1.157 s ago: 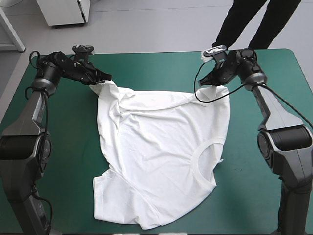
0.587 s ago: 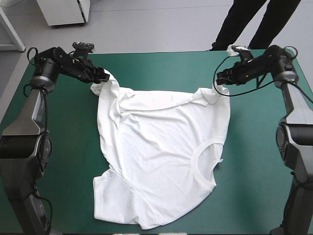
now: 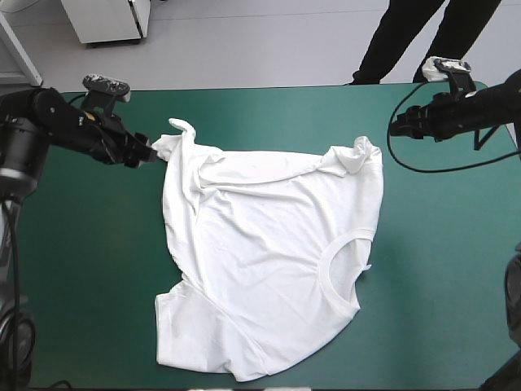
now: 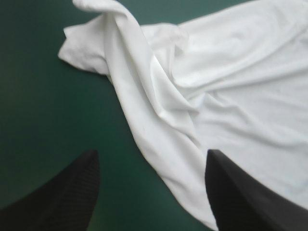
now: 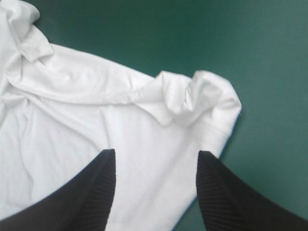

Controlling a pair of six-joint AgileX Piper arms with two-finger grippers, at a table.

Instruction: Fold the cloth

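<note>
T-shirt [image 3: 260,244], white, lies spread mostly flat on the teal-green table cover [image 3: 81,261], its two far corners bunched into small rumpled peaks. The left gripper [image 3: 146,151] has its black fingers parted and empty, with one bunched corner just ahead of them and the shirt's edge running between them. The right gripper [image 3: 397,126] is also spread and holds nothing, the other bunched corner lying ahead of its fingers, apart from them.

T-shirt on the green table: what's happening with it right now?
Two robot arms are working on a white T-shirt that lies spread but wrinkled on the teal-green table. Neither arm holds it. The left gripper and right gripper are both open, out beside the shirt's two bunched far corners. No fold is made yet.
</note>
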